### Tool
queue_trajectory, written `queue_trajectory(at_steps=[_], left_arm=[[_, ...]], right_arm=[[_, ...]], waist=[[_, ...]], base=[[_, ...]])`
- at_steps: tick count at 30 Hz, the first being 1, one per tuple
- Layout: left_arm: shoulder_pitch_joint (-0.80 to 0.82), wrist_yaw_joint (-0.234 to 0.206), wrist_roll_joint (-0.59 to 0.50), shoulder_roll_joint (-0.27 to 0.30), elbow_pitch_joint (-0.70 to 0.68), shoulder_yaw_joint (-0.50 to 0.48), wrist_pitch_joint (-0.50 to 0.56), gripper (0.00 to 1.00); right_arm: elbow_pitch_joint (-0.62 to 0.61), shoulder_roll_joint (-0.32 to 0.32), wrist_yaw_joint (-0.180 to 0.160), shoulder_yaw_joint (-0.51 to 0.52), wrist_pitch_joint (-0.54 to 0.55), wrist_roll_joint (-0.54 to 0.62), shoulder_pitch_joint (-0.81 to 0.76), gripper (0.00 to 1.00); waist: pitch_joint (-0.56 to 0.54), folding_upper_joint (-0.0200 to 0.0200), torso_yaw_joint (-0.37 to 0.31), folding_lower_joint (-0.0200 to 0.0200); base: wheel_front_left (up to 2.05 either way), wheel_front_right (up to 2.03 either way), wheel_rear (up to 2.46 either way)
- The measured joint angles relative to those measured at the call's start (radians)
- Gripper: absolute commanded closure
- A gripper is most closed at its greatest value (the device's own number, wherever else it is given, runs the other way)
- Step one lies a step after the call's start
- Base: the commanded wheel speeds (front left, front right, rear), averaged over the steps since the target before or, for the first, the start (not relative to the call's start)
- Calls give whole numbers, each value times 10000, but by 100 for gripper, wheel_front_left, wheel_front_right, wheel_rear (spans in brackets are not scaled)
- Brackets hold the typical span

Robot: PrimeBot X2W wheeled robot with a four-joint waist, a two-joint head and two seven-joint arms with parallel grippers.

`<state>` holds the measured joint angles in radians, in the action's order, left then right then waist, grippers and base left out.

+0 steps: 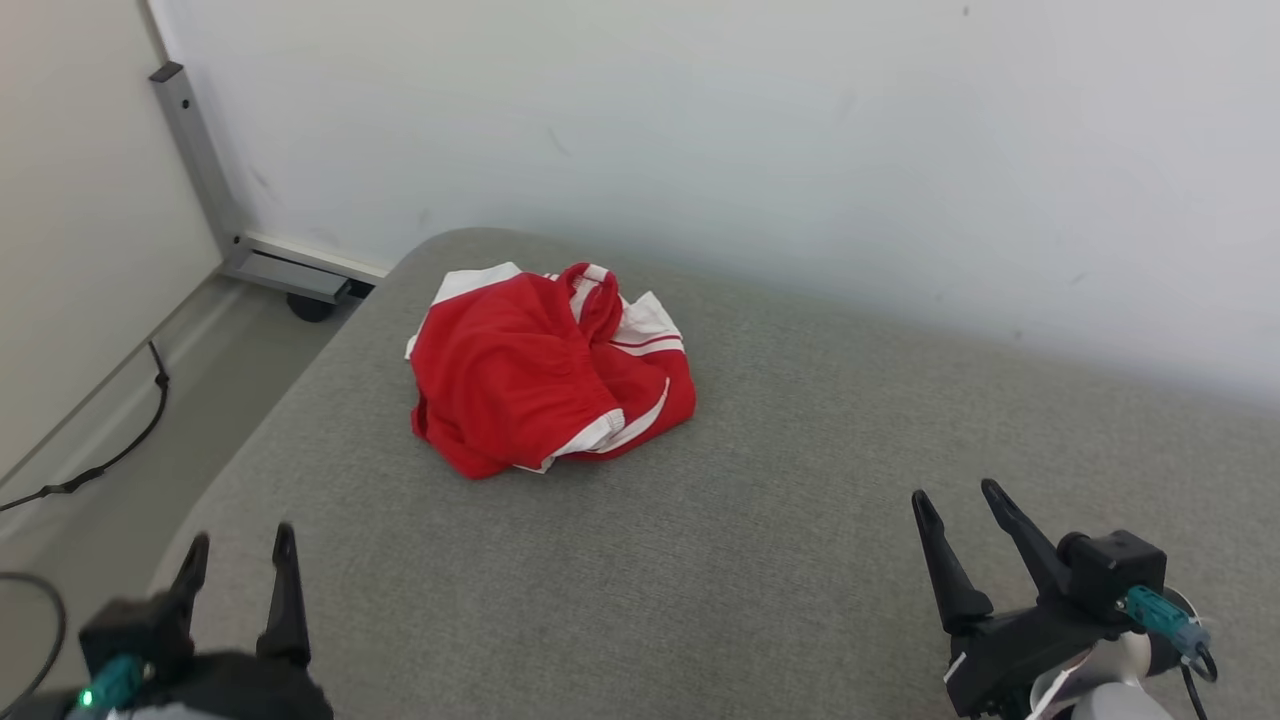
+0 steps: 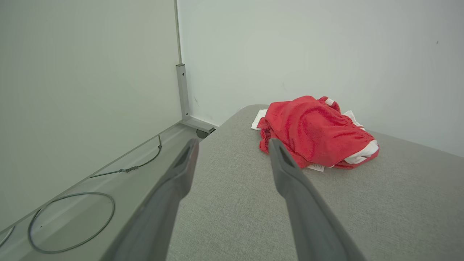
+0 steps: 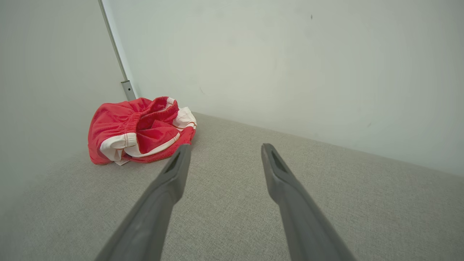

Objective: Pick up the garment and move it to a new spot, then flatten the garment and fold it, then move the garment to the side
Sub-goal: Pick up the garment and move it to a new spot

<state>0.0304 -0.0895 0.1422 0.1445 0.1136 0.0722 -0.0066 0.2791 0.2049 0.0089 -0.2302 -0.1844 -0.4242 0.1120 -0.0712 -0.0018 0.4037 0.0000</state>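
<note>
Red-and-white garment lies crumpled at upper centre-left of the head view on the grey desk. By the look of it, pickup, flattening, folding and moving aside all remain. Left gripper, lower left, and right gripper, lower right, stand spread and empty, well apart from it.

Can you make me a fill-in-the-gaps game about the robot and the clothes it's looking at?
1. The crumpled garment is mostly ____ with white trim.
2. It lies on a ____ fabric surface.
3. The left gripper and the right gripper are both ____, with nothing between their fingers.

Missing words: red, grey, open.
</note>
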Motion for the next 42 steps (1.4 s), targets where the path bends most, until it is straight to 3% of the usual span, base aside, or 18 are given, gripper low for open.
queue_trajectory(at_steps=[3, 11, 19, 29, 34, 42], left_arm=[[430, 174, 81, 42, 82, 71, 128, 0], [2513, 1177, 466, 564, 1340, 176, 871, 0], [4183, 1703, 1264, 752, 2592, -184, 1578, 0], [6446, 1960, 1726, 1292, 4330, -284, 2838, 0], [7308, 1967, 2044, 1198, 5200, -431, 3405, 0], [7940, 2042, 1755, 1287, 7093, 211, 4750, 0]], right_arm=[[-4, -33, 4, -46, 4, 31, 127, 0], [-150, -115, 107, -382, 217, 213, 383, 0], [-529, 86, 132, -414, 397, 305, 629, 0], [-1049, 479, 176, -259, 625, 391, 1117, 0], [-1147, 635, 192, -128, 709, 391, 1439, 0], [-1068, 765, 265, 52, 713, 389, 1689, 0]], waist=[[25, 0, -122, 0], [238, 0, -905, 1], [650, 0, -1641, 1], [1806, 1, -2485, 2], [2446, 1, -2823, 3], [3278, 2, -3378, 3]], base=[[0, 0, 0], [0, 0, 0], [0, 0, 0], [0, 0, 0], [0, 0, 0], [0, 0, 0]])
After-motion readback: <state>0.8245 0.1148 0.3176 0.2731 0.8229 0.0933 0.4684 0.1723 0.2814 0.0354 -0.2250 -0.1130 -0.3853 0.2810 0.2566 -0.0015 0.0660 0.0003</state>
